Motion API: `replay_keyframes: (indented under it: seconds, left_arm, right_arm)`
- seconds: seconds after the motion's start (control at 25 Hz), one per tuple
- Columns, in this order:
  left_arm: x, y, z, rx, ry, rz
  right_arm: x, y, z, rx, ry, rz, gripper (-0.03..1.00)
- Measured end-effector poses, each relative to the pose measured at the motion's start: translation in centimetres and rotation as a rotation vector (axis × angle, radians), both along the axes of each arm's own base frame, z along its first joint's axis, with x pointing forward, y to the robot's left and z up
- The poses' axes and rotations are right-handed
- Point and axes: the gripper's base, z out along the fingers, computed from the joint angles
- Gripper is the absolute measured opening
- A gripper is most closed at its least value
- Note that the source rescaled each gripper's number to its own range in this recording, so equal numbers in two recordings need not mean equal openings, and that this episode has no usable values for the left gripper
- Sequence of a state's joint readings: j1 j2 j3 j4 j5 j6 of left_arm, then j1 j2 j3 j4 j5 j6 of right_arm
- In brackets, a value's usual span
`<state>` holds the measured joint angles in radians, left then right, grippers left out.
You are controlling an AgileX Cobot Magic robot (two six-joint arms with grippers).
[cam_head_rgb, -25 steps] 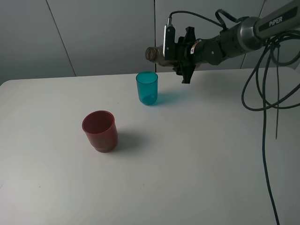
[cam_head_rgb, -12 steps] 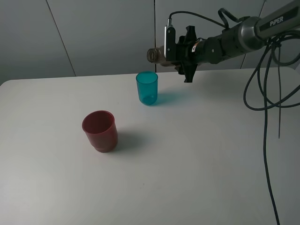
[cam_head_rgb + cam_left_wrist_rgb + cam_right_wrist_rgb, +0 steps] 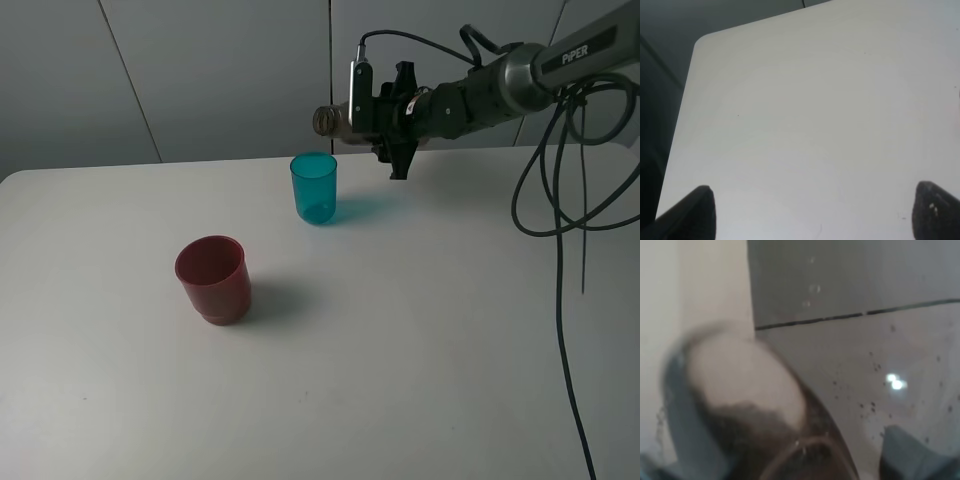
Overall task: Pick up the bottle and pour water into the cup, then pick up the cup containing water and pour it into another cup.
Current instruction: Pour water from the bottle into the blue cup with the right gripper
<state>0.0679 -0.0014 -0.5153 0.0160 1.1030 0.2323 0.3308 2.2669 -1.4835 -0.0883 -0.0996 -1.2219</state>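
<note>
I see a small translucent teal-blue plastic tumbler [image 3: 314, 187] and a squat opaque dark red plastic cup [image 3: 212, 279] on a plain matte white table [image 3: 420, 350]. The smoky grey-brown translucent plastic bottle [image 3: 328, 119] looks murky, with a paler patch in my right wrist view. The right gripper [image 3: 374, 117] is black and its silver-grey arm [image 3: 500, 85] carries white lettering. Black cables [image 3: 560, 250] hang beside pale grey wall panels [image 3: 220, 70] with thin dark seams.

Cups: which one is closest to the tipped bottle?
The teal see-through cup, right below the bottle's mouth; the opaque red cup stands well off to the front left.
</note>
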Motion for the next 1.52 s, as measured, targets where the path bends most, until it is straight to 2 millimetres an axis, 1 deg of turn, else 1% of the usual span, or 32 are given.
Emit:
replay_keyframes:
  seconds: [0.36,0.84,1.52]
  left_arm:
    - [0.0,0.0,0.0,0.0,0.0,0.0]
    - [0.0,0.0,0.0,0.0,0.0,0.0]
    - [0.0,0.0,0.0,0.0,0.0,0.0]
  right_arm:
    - [0.2,0.1,0.3,-0.045,-0.048,0.041,0.0]
    - [0.5,0.3,0.9,-0.124,-0.159,0.112,0.0]
    - [0.9,0.5,1.7,-0.139,-0.272,0.138,0.0]
